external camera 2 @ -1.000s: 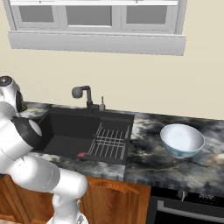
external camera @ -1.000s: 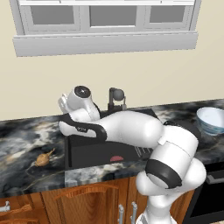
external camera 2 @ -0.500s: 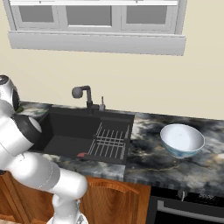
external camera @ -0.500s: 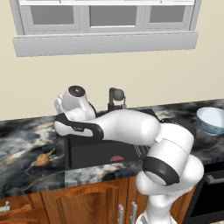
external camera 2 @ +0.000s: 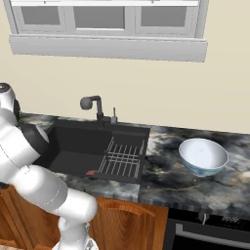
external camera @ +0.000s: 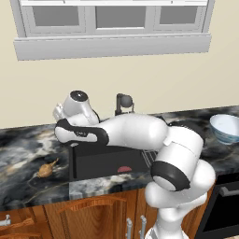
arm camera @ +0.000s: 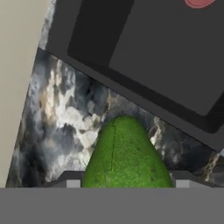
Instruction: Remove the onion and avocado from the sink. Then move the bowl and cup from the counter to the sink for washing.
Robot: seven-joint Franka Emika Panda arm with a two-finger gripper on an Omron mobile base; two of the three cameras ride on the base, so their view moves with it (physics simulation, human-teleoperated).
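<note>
In the hand view the dark green avocado sits between my gripper's fingers, and my gripper is shut on it. It hangs above the marbled counter, just past the rim of the black sink. In the left base view my hand is over the back of the counter, left of the sink. The tan onion lies on the counter left of the sink. The pale blue bowl stands on the counter to the right. The cup is out of view.
A dark faucet rises behind the sink. A wire rack lies in the basin's right part and a small red patch on its floor. The wall and window sill stand close behind the counter.
My arm has swung a little to the left with the avocado, from the sink's left edge to above the counter. The onion and the bowl have stayed where they were.
</note>
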